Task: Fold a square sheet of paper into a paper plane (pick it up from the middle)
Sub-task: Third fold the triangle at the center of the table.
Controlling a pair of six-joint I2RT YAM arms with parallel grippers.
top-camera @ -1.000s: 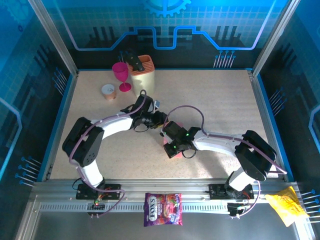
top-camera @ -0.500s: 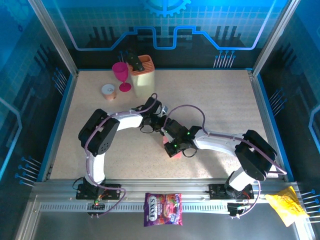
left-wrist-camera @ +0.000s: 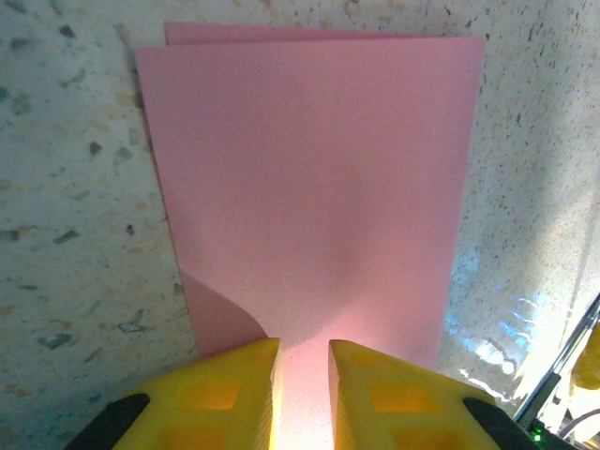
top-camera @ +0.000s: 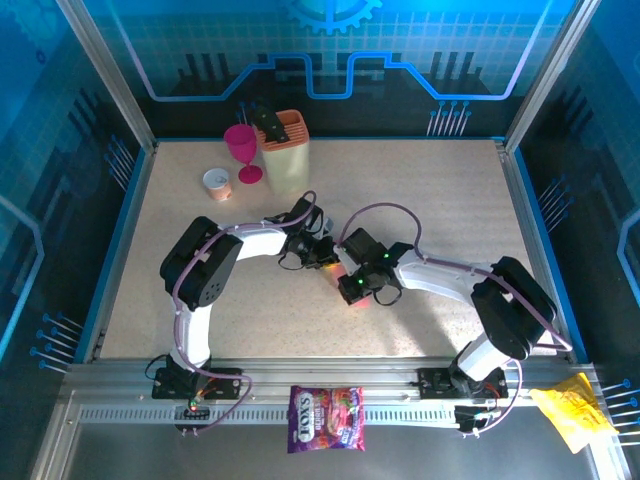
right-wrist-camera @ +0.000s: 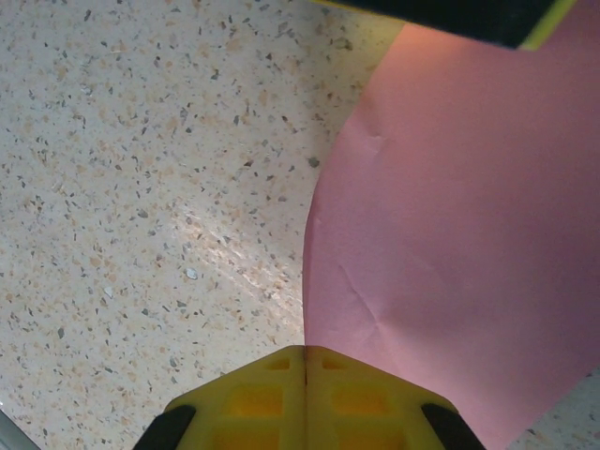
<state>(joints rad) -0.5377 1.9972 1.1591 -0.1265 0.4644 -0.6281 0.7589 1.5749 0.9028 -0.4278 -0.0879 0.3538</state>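
Observation:
The square sheet of paper [left-wrist-camera: 309, 178] is pink, folded double, and lies on the speckled table. In the top view a little of the sheet [top-camera: 356, 300] shows between the two arms. My left gripper [left-wrist-camera: 303, 380] sits at its near edge, and paper runs into the narrow gap between the yellow fingers [left-wrist-camera: 225, 394]. A curved shadow falls on the paper beside the left finger. My right gripper [right-wrist-camera: 306, 356] is shut, and the bowed, creased edge of the sheet [right-wrist-camera: 450, 234] meets its fingertip seam. Both grippers, left [top-camera: 325, 258] and right [top-camera: 352, 290], meet mid-table.
At the back left stand a beige knife block [top-camera: 285, 152], a pink goblet [top-camera: 242, 150] and a small cup [top-camera: 217, 182]. A purple candy bag [top-camera: 326, 418] and a yellow wrapper [top-camera: 572, 412] lie on the front rail.
The left arm has come down to the sheet and its jaws have narrowed. The right gripper has shifted slightly right and back, taking the paper with it.

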